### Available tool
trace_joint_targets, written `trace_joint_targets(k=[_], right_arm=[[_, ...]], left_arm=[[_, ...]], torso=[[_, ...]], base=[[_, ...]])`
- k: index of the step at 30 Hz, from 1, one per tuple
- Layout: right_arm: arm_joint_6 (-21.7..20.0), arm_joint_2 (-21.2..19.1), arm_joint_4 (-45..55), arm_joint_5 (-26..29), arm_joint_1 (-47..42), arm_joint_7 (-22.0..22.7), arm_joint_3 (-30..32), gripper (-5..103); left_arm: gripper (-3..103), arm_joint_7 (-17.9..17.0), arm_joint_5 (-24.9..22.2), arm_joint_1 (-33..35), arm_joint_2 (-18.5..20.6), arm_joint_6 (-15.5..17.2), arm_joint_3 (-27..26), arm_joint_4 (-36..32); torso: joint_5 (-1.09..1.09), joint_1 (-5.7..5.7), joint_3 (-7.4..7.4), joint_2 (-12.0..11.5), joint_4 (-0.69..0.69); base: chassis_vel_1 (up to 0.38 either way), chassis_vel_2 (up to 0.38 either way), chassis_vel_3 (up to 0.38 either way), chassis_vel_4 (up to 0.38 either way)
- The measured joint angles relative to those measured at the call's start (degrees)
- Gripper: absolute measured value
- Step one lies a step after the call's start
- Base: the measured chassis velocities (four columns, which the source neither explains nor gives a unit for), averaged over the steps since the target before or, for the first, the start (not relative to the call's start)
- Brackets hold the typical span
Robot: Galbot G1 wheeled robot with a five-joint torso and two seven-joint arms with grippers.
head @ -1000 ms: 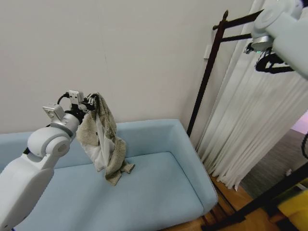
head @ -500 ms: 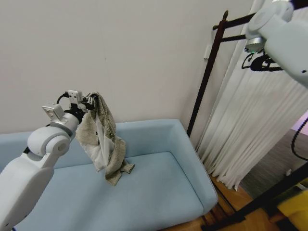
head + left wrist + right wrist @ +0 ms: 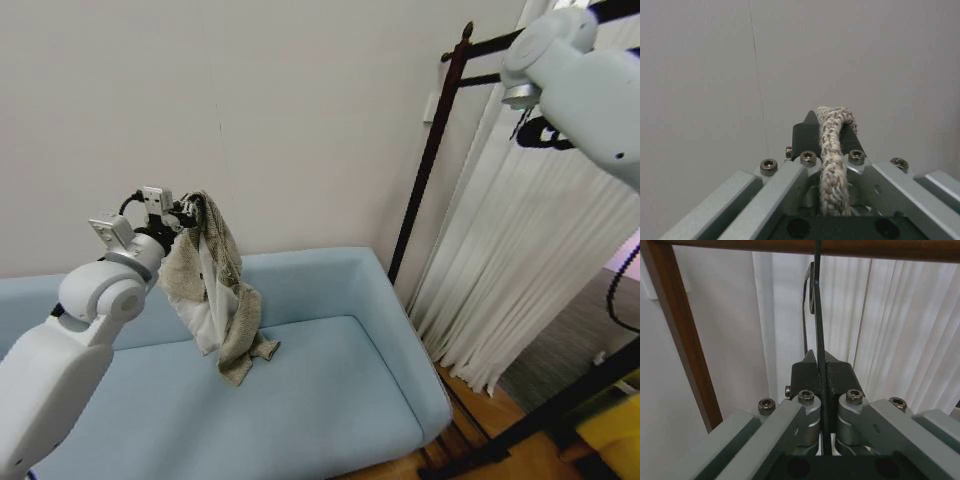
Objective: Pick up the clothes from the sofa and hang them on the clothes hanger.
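A beige knitted garment [image 3: 218, 290] with a white lining hangs from my left gripper [image 3: 191, 212], lifted over the light blue sofa [image 3: 330, 400], its lower end touching the seat. The left wrist view has the knit fabric [image 3: 832, 165] pinched between the shut fingers of that gripper [image 3: 826, 131]. High at the right, my right gripper [image 3: 527, 108] is shut on a black clothes hanger [image 3: 552, 135] beside the dark wooden rack [image 3: 430, 150]. Seen from the right wrist, the hanger's thin wire [image 3: 817, 315] runs up from that gripper [image 3: 822, 374] to the wooden rail [image 3: 850, 247].
White curtains [image 3: 520, 260] hang behind the rack to the right of the sofa. A plain wall [image 3: 280, 110] backs the sofa. Wooden floor, a dark bar [image 3: 560, 405] and a yellow object [image 3: 615, 440] lie at the lower right.
My right arm has shifted left and slightly up with the hanger, closer to the rack's rail. The left arm and the garment have stayed put.
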Motion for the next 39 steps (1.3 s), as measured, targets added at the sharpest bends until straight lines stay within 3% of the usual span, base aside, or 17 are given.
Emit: trace_joint_targets(k=[10,16,21,24,25,26,30,31,34,39], right_arm=[[0.3,-2.2,7.7,3.7,-0.9,3.5,0.5,1],[0.3,-7.7,21.1,8.5,-4.2,5.8,3.1,1],[-0.5,-11.4,31.5,11.7,-9.2,4.3,7.8,1],[-1.5,-15.2,39.6,13.8,-15.7,-6.5,14.4,1],[-1.5,-15.2,39.6,13.8,-15.7,-6.5,14.4,1],[-1.5,-16.5,41.8,13.7,-17.5,-10.2,15.8,1],[1.3,-23.5,52.1,7.0,-26.5,-32.1,19.4,1],[1.3,-23.5,52.1,7.0,-26.5,-32.1,19.4,1],[3.6,-25.7,58.5,3.1,-37.1,-40.6,26.3,1],[6.8,-25.7,65.4,-1.0,-51.2,-48.2,35.2,1]], left_arm=[[1,0.1,0.0,0.6,0.3,-0.1,-0.4,0.1],[1,0.0,-1.2,1.4,2.1,-0.2,-0.7,0.6],[1,0.4,-5.1,1.2,4.8,0.1,-0.8,1.5],[1,2.1,-10.7,1.6,7.5,-2.3,-0.8,2.9],[1,2.1,-10.7,1.6,7.5,-2.3,-0.8,2.9],[1,2.6,-11.6,1.8,8.2,-2.9,-0.8,3.3],[1,4.4,-16.9,2.6,12.0,-4.7,-1.1,4.9],[1,4.4,-16.9,2.6,12.0,-4.7,-1.1,4.9],[1,6.3,-21.7,2.7,14.9,-5.0,-1.0,6.1],[1,8.6,-25.7,2.4,17.6,-5.7,-0.2,7.8]], torso=[[0.01,0.00,0.00,0.0,-0.01],[0.01,-0.01,-0.01,0.0,0.00],[0.01,-0.01,-0.01,0.0,-0.01],[0.00,-0.01,-0.01,0.0,0.02],[0.00,-0.01,-0.01,0.0,0.02],[0.00,-0.01,-0.01,0.0,0.02],[0.00,-0.01,-0.01,0.0,-0.02],[0.00,-0.01,-0.01,0.0,-0.02],[0.04,-0.01,-0.01,0.0,-0.02],[0.00,-0.01,-0.01,0.0,0.00]], base=[[0.000,0.000,0.000,0.000],[0.000,0.000,0.000,0.000],[0.000,0.000,0.000,0.000],[0.000,0.000,0.000,0.000],[0.000,0.000,0.000,0.000],[0.000,0.000,0.000,0.000],[0.000,0.000,0.000,0.000],[0.000,0.000,0.000,0.000],[0.000,0.000,0.000,0.000],[0.000,0.000,0.000,0.000]])
